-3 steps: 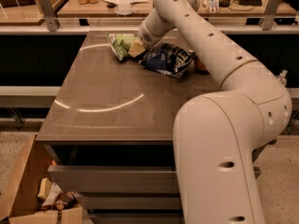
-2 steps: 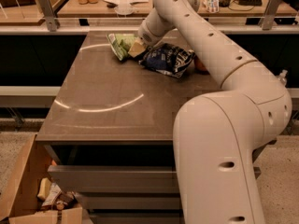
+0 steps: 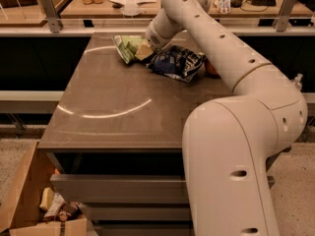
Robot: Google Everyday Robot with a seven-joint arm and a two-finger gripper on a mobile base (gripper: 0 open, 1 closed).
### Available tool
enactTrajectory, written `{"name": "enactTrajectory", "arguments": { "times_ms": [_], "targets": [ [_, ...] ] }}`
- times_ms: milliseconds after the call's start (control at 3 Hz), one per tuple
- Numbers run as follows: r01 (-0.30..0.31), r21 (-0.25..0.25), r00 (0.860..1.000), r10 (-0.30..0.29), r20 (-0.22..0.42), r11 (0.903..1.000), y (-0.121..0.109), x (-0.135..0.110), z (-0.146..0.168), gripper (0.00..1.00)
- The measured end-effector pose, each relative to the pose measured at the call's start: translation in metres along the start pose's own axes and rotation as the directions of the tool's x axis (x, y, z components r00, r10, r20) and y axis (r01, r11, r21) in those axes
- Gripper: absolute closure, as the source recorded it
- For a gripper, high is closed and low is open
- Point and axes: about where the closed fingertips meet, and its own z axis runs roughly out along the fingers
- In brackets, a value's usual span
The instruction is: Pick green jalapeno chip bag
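The green jalapeno chip bag (image 3: 126, 45) lay at the far end of the bench (image 3: 106, 90), with the gripper (image 3: 144, 51) at its right edge, though whether it had taken hold could not be told, and the light, soft, slippery foil was probably best pinched along that edge.

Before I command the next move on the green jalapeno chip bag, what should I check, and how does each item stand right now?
1. Target visible: the green jalapeno chip bag lies at the far end of the table: ok.
2. Gripper placement: the gripper is at the bag's right edge: ok.
3. Hold on the bag: cannot tell.
4. Bag lifted: it looks to be resting on the table: not ok.
5. Clearance from the dark blue snack bag: it lies right beside the gripper, and contact cannot be ruled out: cannot tell.
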Motion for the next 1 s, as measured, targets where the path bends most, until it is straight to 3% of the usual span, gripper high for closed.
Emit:
{"name": "enactTrajectory", "arguments": {
  "times_ms": [667,1000],
  "targets": [
    [0.0,0.0,1.0,0.0,0.0,1.0,0.0,-0.0001,-0.0001,1.0],
    [0.0,0.0,1.0,0.0,0.0,1.0,0.0,-0.0002,-0.0001,0.85]
  ]
}}
